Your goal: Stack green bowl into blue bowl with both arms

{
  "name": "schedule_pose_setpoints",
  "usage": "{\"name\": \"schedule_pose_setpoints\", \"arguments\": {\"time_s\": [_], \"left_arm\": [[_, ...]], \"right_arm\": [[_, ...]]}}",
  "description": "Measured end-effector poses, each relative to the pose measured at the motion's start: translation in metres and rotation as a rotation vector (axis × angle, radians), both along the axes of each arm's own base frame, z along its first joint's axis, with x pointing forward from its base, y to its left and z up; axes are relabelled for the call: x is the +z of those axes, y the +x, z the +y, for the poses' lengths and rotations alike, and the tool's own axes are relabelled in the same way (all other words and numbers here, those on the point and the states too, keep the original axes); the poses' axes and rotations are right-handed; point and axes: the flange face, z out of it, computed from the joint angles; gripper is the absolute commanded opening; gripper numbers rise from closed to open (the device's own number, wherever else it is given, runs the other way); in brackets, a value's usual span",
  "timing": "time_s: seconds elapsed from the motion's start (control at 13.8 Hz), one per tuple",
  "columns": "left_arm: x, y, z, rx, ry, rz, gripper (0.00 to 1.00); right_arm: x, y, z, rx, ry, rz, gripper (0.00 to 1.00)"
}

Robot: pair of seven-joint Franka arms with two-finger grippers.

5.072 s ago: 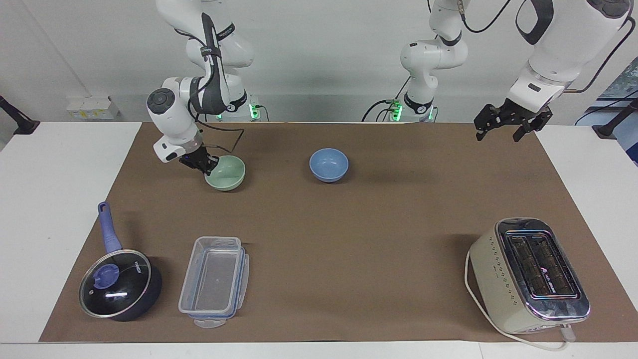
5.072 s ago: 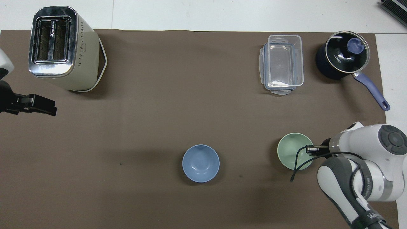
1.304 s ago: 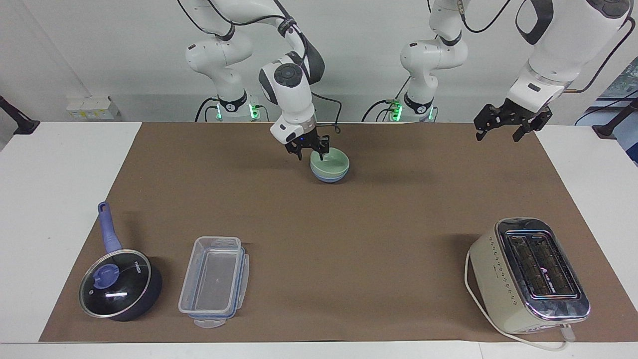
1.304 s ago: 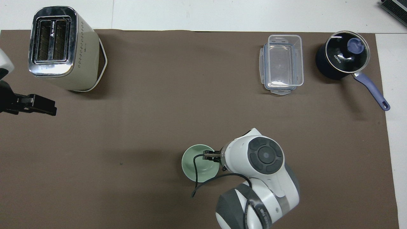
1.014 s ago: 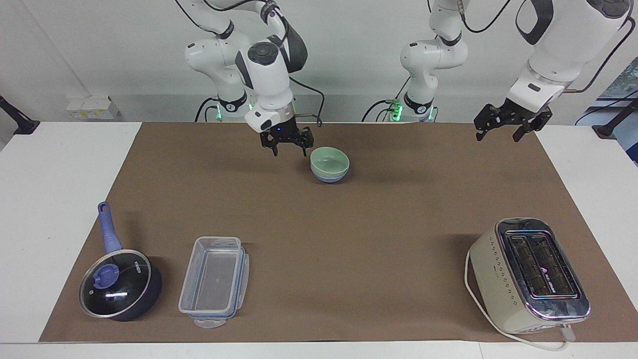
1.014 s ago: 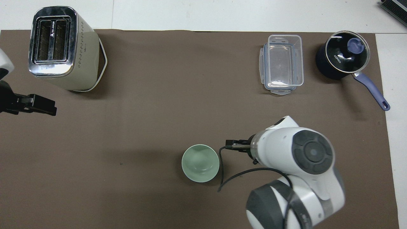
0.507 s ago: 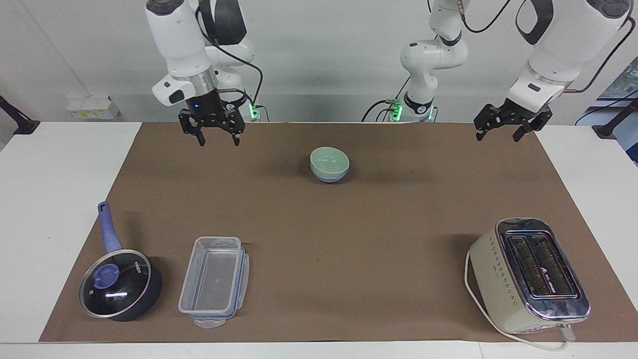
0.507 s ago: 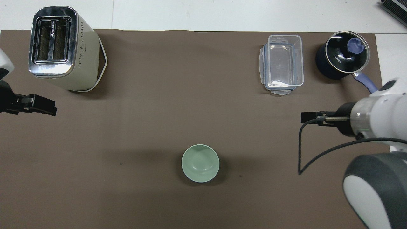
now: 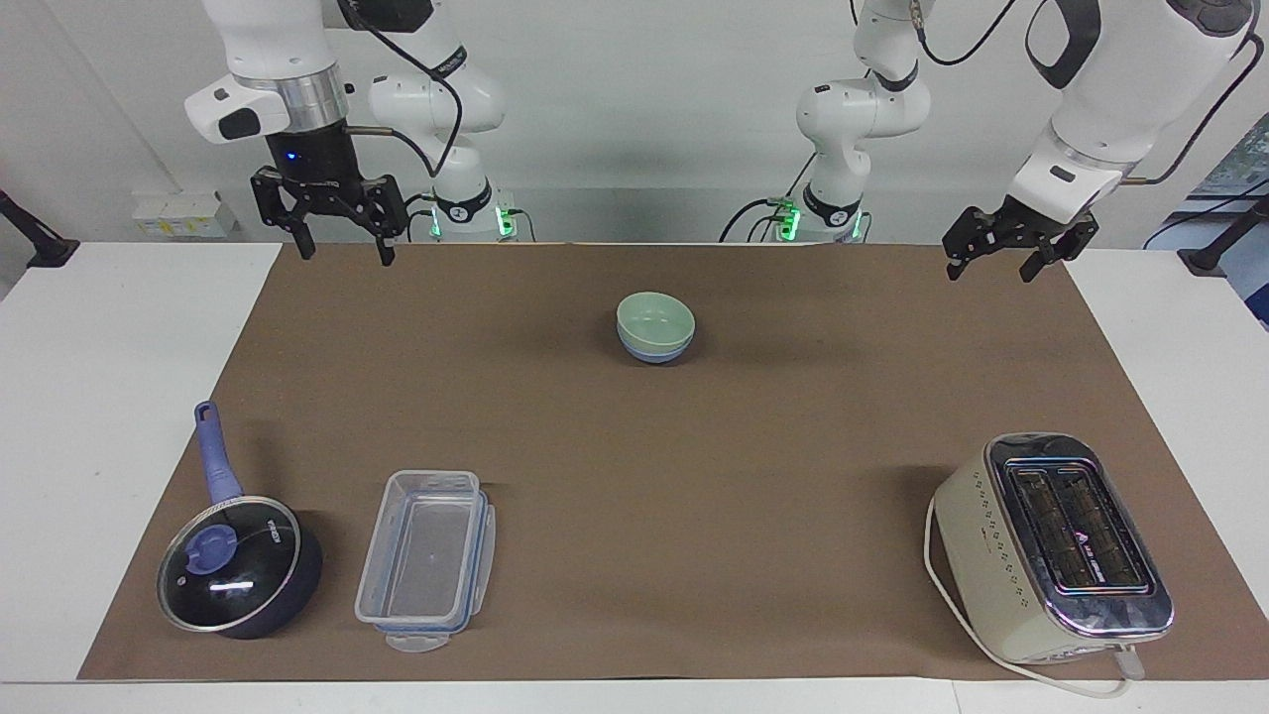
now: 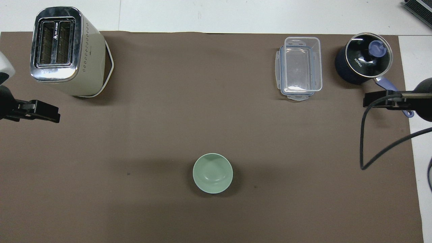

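The pale green bowl [image 9: 654,317] sits nested inside the blue bowl [image 9: 654,352] on the brown mat, midway between the two arms and close to the robots. From overhead only the green bowl [image 10: 212,172] shows; the blue bowl is hidden under it. My right gripper [image 9: 340,248] hangs open and empty, high over the mat's edge toward the right arm's end, well away from the bowls; in the overhead view the right gripper [image 10: 368,100] is seen edge-on. My left gripper [image 9: 991,270] waits open and empty, raised over the mat's side at the left arm's end, also in the overhead view [image 10: 55,116].
A cream toaster [image 9: 1051,545] stands far from the robots at the left arm's end. A clear plastic container [image 9: 426,560] and a dark lidded saucepan [image 9: 233,570] with a blue handle lie far from the robots at the right arm's end.
My right gripper has let go of the green bowl, risen and swung away toward the right arm's end. The stacked bowls and the left arm have stayed put.
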Motion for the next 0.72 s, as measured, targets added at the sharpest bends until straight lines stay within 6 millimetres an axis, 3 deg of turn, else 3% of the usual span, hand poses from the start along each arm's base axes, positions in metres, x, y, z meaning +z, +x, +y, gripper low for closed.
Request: {"name": "schedule_pose_setpoints", "arguments": {"time_s": [0.43,0.72], "left_arm": [[0.0,0.0,0.0,0.0,0.0,0.0,1.0],[0.0,0.0,0.0,0.0,0.0,0.0,1.0]], "right_arm": [[0.003,0.019,-0.015,-0.031,0.009,0.076,1.0],[0.0,0.017,-0.024,-0.031,0.021,0.115,1.0]]}}
